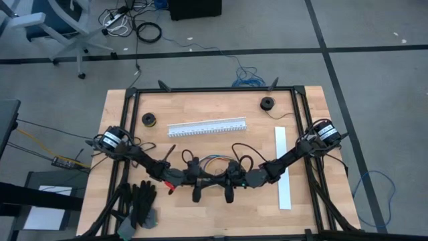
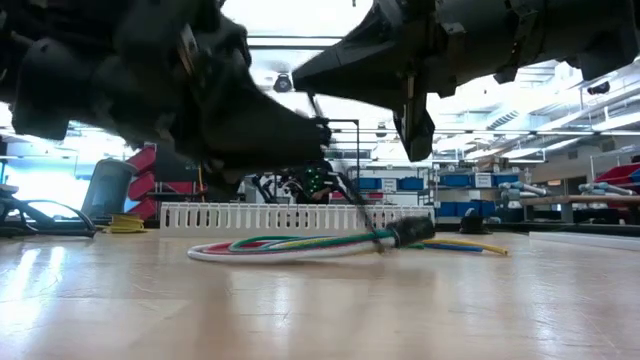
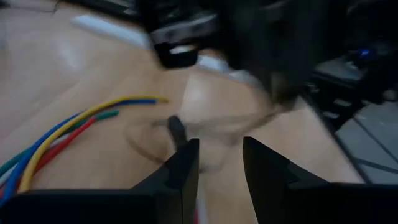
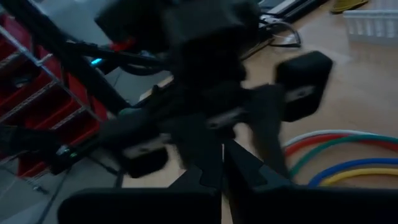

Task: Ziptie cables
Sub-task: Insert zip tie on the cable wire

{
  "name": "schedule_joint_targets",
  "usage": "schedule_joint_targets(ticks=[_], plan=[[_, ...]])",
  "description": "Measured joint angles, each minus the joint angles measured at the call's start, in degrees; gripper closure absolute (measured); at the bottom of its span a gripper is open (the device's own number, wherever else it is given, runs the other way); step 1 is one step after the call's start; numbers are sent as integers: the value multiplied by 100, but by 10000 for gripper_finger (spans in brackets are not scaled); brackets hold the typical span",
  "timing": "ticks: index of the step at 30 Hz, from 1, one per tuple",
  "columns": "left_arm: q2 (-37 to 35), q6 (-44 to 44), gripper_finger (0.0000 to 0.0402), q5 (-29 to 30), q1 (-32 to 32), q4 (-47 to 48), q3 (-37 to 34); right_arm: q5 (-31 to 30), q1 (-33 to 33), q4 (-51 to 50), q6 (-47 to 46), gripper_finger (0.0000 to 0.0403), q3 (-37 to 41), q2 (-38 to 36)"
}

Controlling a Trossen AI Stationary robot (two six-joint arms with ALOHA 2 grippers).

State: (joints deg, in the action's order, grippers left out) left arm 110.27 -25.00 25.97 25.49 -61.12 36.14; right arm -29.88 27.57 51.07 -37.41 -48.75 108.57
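The cables (image 1: 212, 161), a loose bundle of red, green, blue, yellow and white wires, are seen lying on the wooden surface (image 1: 221, 207) near its front middle, between the two arms, with the white slotted channel (image 1: 206, 128) lying well behind them. Both arms are brought close together above the bundle. The left gripper (image 3: 219, 163) is held partly open, its fingers (image 3: 184, 171) set a little apart, and a thin dark strap, probably the ziptie (image 3: 176, 129), is seen just ahead of them; whether it is pinched or merely beside them cannot be told. The right gripper (image 4: 222, 163) is fully closed, and nothing can be made out between its fingertips, though a very thin tie end could be hidden there. In the low view the bundle is seen gathered at a dark collar (image 2: 410, 231), from which the wire ends fan out onto the surface. The risk is judged to lie in the crowding: with the two grippers so near, a small misjudged move could make them collide, or drag the light wires sideways so that the bundle spreads. The thin tie could also slip from a loose hold, or its tip could miss the head, because so little of it is exposed.
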Motion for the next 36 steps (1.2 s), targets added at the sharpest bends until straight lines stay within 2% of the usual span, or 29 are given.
schedule_joint_targets(ticks=[9,16,31,34,36], plan=[[435,-374,323,-98,25,-243,-4,19,11,302,193,403,-9,-9],[442,213,323,-400,244,-1023,-4,-41,11,97,101,403,-7,-7],[442,-242,323,-378,279,-988,-284,-76,11,-46,226,402,-4,-7],[442,-246,323,-378,279,-992,-284,-429,42,-31,419,402,-4,-7],[442,-247,323,-434,279,-1030,-284,-1065,140,-106,687,402,-4,-27]])
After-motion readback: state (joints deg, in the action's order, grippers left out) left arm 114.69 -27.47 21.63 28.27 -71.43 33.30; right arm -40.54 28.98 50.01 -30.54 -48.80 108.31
